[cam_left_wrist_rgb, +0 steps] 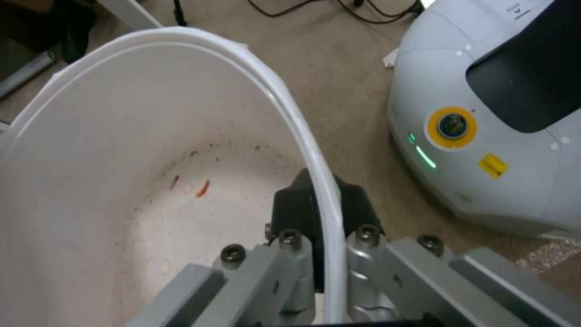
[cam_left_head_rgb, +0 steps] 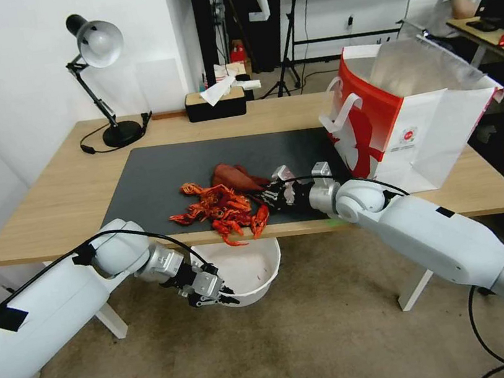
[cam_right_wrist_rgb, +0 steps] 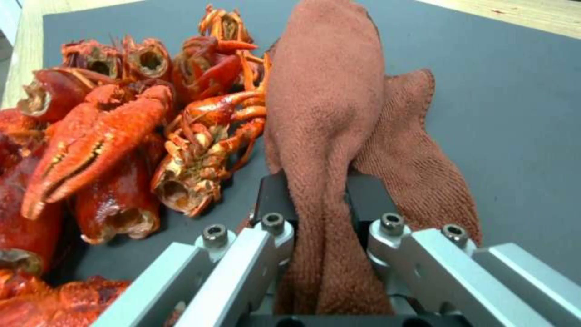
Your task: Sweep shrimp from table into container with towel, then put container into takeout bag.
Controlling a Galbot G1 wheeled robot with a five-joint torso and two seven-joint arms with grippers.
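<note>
A pile of red-orange shrimp [cam_left_head_rgb: 220, 209] [cam_right_wrist_rgb: 121, 136] lies on the dark mat at the table's [cam_left_head_rgb: 54, 204] front edge, a few pieces hanging over it. My right gripper [cam_left_head_rgb: 268, 196] [cam_right_wrist_rgb: 317, 204] is shut on the dark red towel [cam_left_head_rgb: 234, 176] [cam_right_wrist_rgb: 330, 104], which rests on the mat right beside the pile. Below the edge, my left gripper [cam_left_head_rgb: 217, 294] [cam_left_wrist_rgb: 321, 218] is shut on the rim of the white container [cam_left_head_rgb: 245, 271] [cam_left_wrist_rgb: 121, 159], holding it under the shrimp. Inside are only small red scraps. The red and white takeout bag [cam_left_head_rgb: 410, 110] stands open at the table's right end.
A desk lamp [cam_left_head_rgb: 100, 79] and a black tissue box [cam_left_head_rgb: 215, 103] stand along the table's back edge. Bare floor [cam_left_head_rgb: 287, 353] lies beneath the container. My own base [cam_left_wrist_rgb: 484, 136] shows close to the container in the left wrist view.
</note>
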